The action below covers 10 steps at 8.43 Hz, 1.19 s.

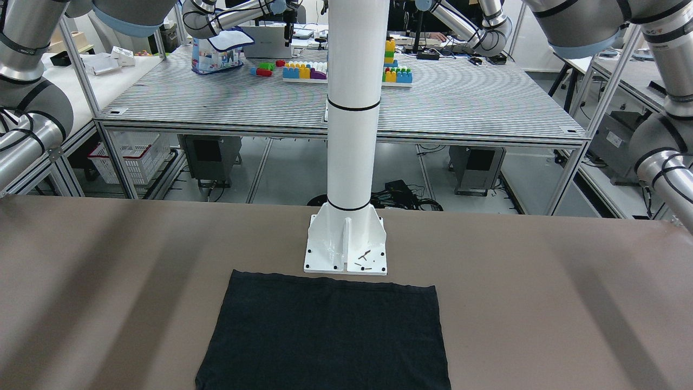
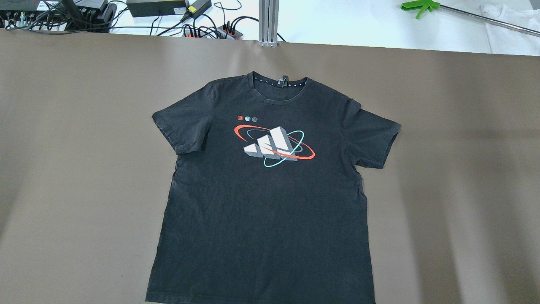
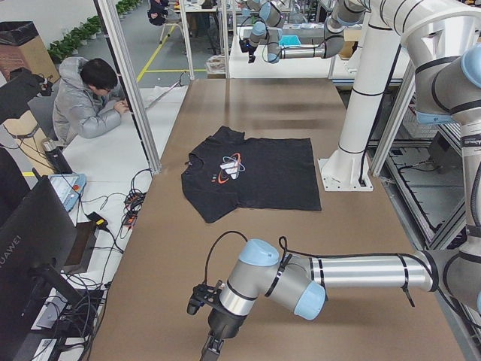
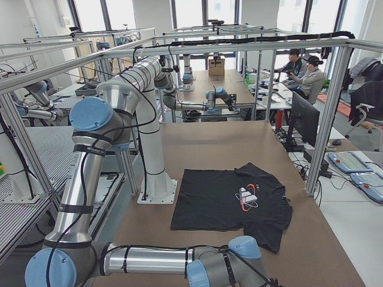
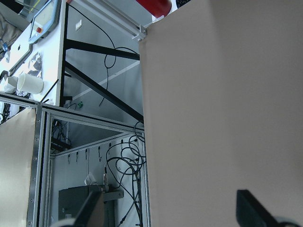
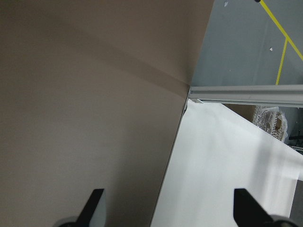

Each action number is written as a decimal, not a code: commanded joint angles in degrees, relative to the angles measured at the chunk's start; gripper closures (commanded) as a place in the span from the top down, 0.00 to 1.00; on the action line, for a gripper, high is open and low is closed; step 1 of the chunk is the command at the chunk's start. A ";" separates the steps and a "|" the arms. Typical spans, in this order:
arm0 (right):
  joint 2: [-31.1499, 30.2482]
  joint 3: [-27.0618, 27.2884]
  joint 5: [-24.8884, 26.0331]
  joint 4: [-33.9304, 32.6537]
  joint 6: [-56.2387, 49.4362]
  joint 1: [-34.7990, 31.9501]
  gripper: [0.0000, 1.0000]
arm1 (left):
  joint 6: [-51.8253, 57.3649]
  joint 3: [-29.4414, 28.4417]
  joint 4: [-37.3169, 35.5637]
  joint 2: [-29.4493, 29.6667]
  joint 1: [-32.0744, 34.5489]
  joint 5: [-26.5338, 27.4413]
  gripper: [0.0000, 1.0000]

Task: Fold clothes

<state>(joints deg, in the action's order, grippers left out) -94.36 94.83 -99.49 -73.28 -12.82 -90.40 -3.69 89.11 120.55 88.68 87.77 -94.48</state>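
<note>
Fold isn't started, by my read. T-shirt (image 2: 261,202) is lying flat and print-up in the middle of the table (image 2: 63,147). Its collar (image 2: 280,86) is pointing to the far side and its hem (image 1: 330,283) is sitting just beside the base of the white post (image 1: 345,249) on the near side. Left sleeve (image 2: 183,126) and right sleeve (image 2: 373,139) are both lying spread out, nothing tucked in. No doubled layer is showing anywhere. A few light wrinkles are running along the right side seam; otherwise it's smooth.

Neither arm is touching the cloth. Left gripper (image 5: 170,215) is hanging over the table's left end, well apart from the shirt, fingers spread wide and holding nothing. Right gripper (image 6: 170,210) is hanging over the edge at the right end, fingers also spread wide, empty.

So I'm calling none of the job done: the sleeve and side folds and the hem-to-collar fold are all remaining. Both arms are needing to travel in to the shirt first.
</note>
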 commanded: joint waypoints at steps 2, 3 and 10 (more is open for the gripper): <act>-0.47 -0.35 -0.09 0.42 0.17 -0.13 0.95 | 0.09 0.10 0.30 0.88 -0.14 -0.18 1.00; -0.47 0.00 -0.17 0.50 0.08 -0.13 0.95 | 0.09 0.10 0.30 1.06 -0.06 -0.27 1.00; 0.06 1.58 -1.05 0.51 -0.27 0.05 0.95 | 0.09 -0.69 1.00 1.23 -0.14 -1.49 1.00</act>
<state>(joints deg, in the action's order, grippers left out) -94.33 95.70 -100.21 -72.69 -12.97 -90.37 -3.66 88.30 121.48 89.78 87.74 -94.98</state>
